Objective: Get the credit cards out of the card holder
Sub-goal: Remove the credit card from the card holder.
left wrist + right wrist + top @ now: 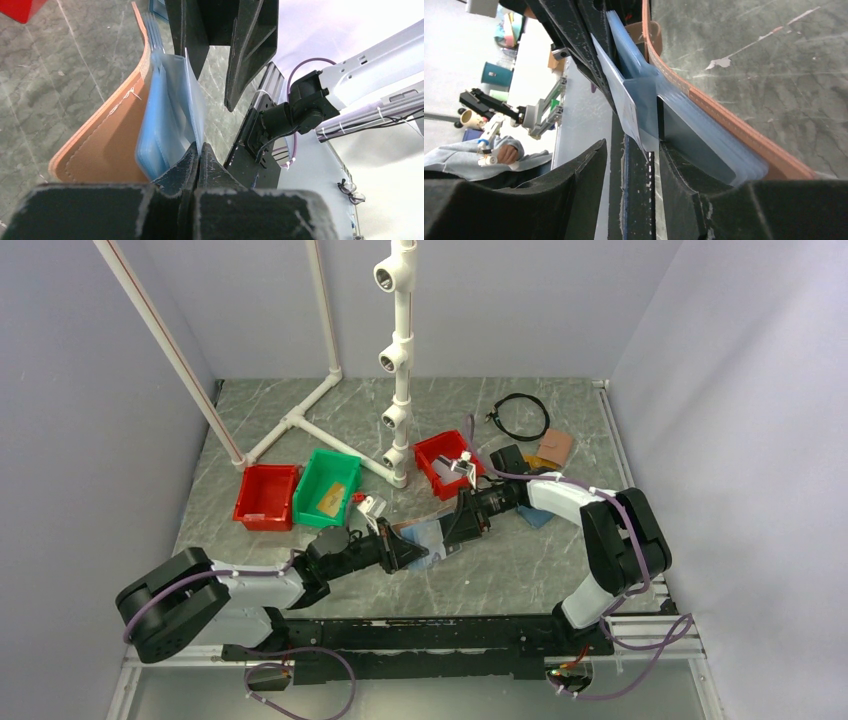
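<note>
The card holder (425,539) is held off the table between both arms, tan leather (107,150) outside and light blue pockets inside. My left gripper (200,150) (408,552) is shut on a thin pale blue flap of its lining. My right gripper (631,145) (450,530) is open and straddles the same flap from the other side, one finger against the blue pockets (704,150). Its fingers (250,40) reach down into the left wrist view. A dark flat shape shows through one pocket; I cannot tell whether it is one of the credit cards.
A green bin (325,488) holding a flat tan piece and a red bin (266,497) stand left of the white pipe stand (400,370). Another red bin (440,462) sits behind the right arm. A brown wallet (555,447) and a black cable loop (520,418) lie back right.
</note>
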`<control>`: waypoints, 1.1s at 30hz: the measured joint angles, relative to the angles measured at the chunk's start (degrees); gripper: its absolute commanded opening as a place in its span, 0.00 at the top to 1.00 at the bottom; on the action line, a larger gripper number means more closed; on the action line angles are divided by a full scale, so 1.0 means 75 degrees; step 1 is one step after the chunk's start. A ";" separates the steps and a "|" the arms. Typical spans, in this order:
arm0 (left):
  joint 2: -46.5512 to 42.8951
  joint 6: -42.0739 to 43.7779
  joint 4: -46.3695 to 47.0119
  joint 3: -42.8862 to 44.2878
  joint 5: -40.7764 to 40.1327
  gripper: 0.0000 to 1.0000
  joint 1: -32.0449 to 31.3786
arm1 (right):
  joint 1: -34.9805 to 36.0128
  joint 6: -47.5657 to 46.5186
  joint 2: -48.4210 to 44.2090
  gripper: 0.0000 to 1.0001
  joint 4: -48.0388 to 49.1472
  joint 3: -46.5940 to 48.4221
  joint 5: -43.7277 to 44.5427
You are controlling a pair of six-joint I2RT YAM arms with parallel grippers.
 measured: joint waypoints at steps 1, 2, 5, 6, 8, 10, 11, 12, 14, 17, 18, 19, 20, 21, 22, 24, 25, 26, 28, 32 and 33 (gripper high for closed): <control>0.0009 -0.0017 0.0023 0.0000 0.0026 1.00 0.0000 | 0.0003 0.0000 0.0000 0.58 0.0003 0.0000 -0.0079; 0.0041 -0.0041 0.0082 0.0003 0.0064 1.00 0.0000 | 0.0009 0.0000 0.0000 0.62 0.0003 0.0000 -0.0149; 0.0198 -0.0087 0.0268 0.0015 0.0146 0.99 0.0000 | 0.0058 0.0006 0.0000 0.74 0.0012 0.0000 -0.0329; 0.0245 -0.0111 0.0312 0.0015 0.0172 0.99 0.0000 | 0.0067 0.0003 0.0000 0.78 0.0020 0.0000 -0.0370; 0.0306 -0.0172 0.0417 0.0015 0.0207 0.97 0.0000 | 0.0082 0.0023 0.0000 0.92 0.0058 -0.0003 -0.0382; 0.0303 -0.0204 0.0501 0.0015 0.0216 0.92 0.0000 | 0.0087 0.0044 0.0000 1.00 0.0108 -0.0003 -0.0382; 0.0303 -0.0219 0.0527 0.0015 0.0210 0.89 0.0000 | 0.0085 0.0035 0.0000 1.00 0.0128 0.0000 -0.0405; 0.0303 -0.0233 0.0522 0.0015 0.0189 0.86 0.0000 | 0.0079 0.0061 0.0000 1.00 0.0122 0.0000 -0.0458; 0.0286 -0.0262 0.0487 0.0015 0.0154 0.84 0.0015 | 0.0079 0.0055 0.0000 1.00 0.0119 0.0000 -0.0510; 0.0114 -0.0286 0.0388 0.0009 0.0064 0.90 0.0026 | 0.0079 0.0026 0.0000 1.00 0.0082 0.0000 -0.0522; 0.0029 -0.0300 0.0367 -0.0006 0.0044 0.92 0.0050 | 0.0079 0.0023 0.0000 1.00 0.0079 0.0000 -0.0545; -0.0064 -0.0329 0.0338 -0.0032 0.0041 0.94 0.0082 | 0.0079 0.0020 0.0000 1.00 0.0079 0.0000 -0.0568; -0.0166 -0.0367 0.0318 -0.0085 0.0044 0.94 0.0117 | 0.0079 0.0009 0.0000 1.00 0.0076 0.0000 -0.0577; -0.0256 -0.0408 0.0277 -0.0134 0.0044 0.95 0.0154 | 0.0079 0.0000 0.0000 1.00 0.0076 0.0000 -0.0577; -0.0335 -0.0437 0.0236 -0.0189 0.0044 0.95 0.0192 | 0.0079 -0.0009 0.0000 1.00 0.0073 0.0000 -0.0574; -0.0487 -0.0475 0.0146 -0.0271 0.0047 0.97 0.0262 | 0.0073 -0.0058 0.0000 1.00 0.0050 0.0000 -0.0562; -0.0589 -0.0484 0.0082 -0.0318 0.0047 0.98 0.0300 | 0.0064 -0.0082 0.0000 1.00 0.0038 0.0000 -0.0557; -0.0688 -0.0487 0.0026 -0.0350 0.0047 0.99 0.0329 | 0.0055 -0.0114 0.0000 1.00 0.0000 0.0012 -0.0539; -0.0889 -0.0484 -0.0017 -0.0425 0.0052 0.99 0.0379 | 0.0023 -0.0146 0.0003 1.00 -0.0041 0.0029 -0.0519; -0.1166 -0.0495 -0.0023 -0.0577 0.0044 1.00 0.0460 | -0.0058 -0.0254 0.0012 1.00 -0.0099 0.0061 -0.0478; -0.1253 -0.0519 -0.0035 -0.0624 0.0041 1.00 0.0493 | -0.0087 -0.0294 0.0017 1.00 -0.0146 0.0079 -0.0437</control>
